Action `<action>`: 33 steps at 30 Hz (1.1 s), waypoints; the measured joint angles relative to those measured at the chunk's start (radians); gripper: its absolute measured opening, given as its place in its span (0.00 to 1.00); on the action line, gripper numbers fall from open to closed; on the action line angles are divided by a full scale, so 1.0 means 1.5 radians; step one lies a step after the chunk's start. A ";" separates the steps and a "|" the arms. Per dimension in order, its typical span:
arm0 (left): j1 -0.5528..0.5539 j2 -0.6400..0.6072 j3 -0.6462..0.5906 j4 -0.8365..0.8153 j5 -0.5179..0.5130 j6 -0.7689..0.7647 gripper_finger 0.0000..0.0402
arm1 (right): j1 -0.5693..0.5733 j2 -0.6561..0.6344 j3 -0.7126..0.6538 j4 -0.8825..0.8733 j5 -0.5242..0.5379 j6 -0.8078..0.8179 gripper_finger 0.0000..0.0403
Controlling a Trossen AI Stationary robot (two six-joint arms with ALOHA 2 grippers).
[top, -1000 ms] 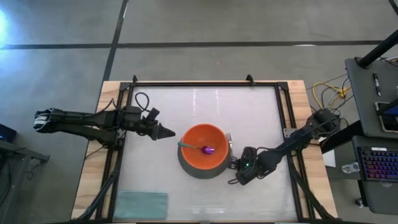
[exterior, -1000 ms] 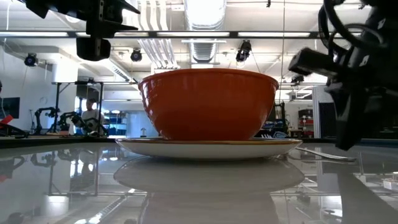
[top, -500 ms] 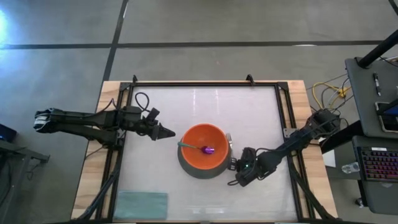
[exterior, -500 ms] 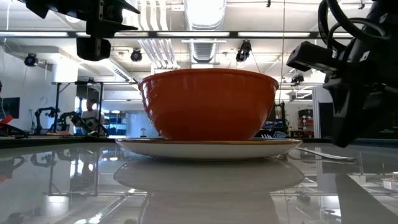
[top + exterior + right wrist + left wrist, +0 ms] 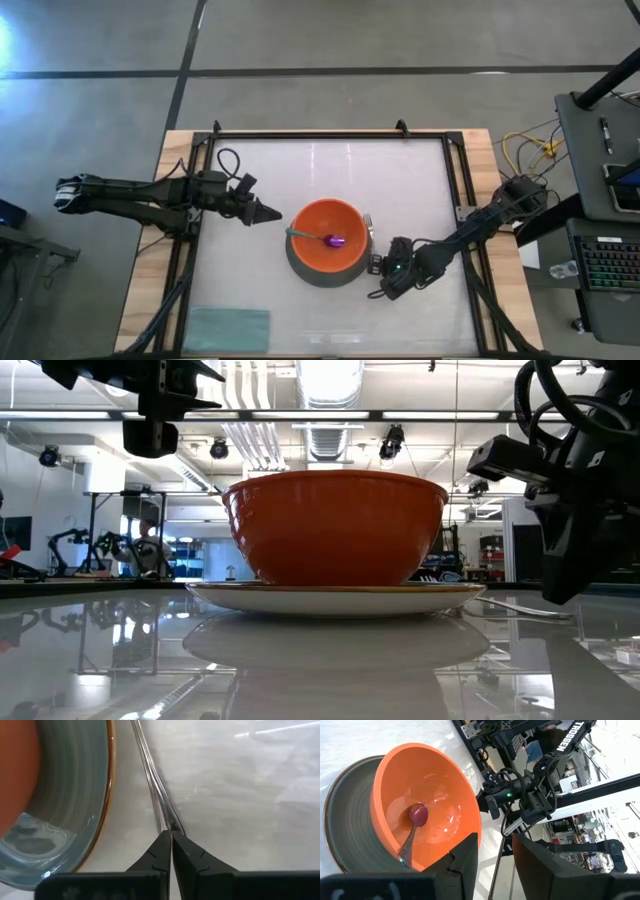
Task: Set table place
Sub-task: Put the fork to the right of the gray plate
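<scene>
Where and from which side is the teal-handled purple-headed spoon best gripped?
Grip the teal handle end where it leans over the bright orange bowl's rim, coming from above on the left pincer's side; the purple head lies low inside.

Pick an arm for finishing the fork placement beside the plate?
Right. The right gripper is already down at the fork, fingers shut just above its handle end, just beside the plate. The left gripper hangs open across the bowl, away from the fork.
</scene>
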 joint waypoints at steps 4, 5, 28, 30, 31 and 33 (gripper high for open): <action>0.000 0.000 0.000 0.000 0.000 0.000 0.27 | 0.000 0.000 0.000 0.001 0.000 -0.004 0.02; 0.000 0.000 0.000 0.000 0.000 0.000 0.27 | 0.000 0.000 0.000 0.001 0.000 -0.004 0.02; 0.000 -0.003 0.003 0.006 -0.001 -0.005 0.27 | 0.000 0.000 -0.013 0.056 0.002 -0.063 0.02; 0.000 -0.003 0.003 0.006 -0.001 -0.005 0.27 | 0.000 0.000 -0.014 0.055 0.003 -0.063 0.02; 0.000 -0.003 0.003 0.006 -0.001 -0.005 0.27 | 0.000 0.000 -0.015 0.053 0.003 -0.063 0.02; 0.000 -0.003 0.003 0.006 -0.001 -0.005 0.27 | 0.000 0.005 -0.016 0.052 0.005 -0.063 0.02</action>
